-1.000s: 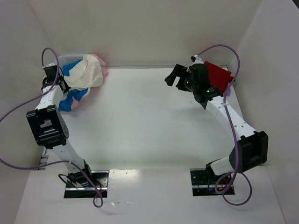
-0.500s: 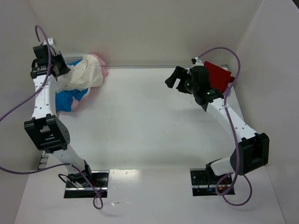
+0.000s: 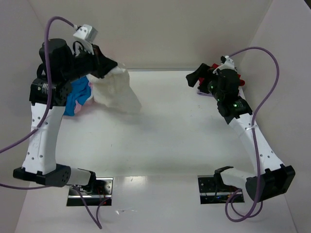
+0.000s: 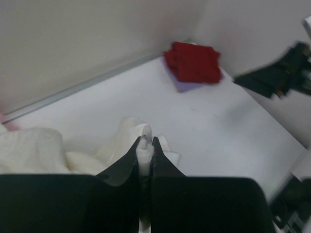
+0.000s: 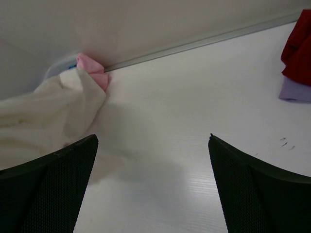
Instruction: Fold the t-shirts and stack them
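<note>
Lifted from the pile (image 3: 77,95), the cream shirt (image 3: 116,93) hangs pinched in left jaws for spreading; right jaws gape.

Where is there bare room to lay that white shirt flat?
The middle of the table is bare, between the hanging cream shirt, the red shirt and the arm bases. Crowded: the far-left corner with the blue shirt and pink shirt, and the far-right corner, red on a lavender shirt.
</note>
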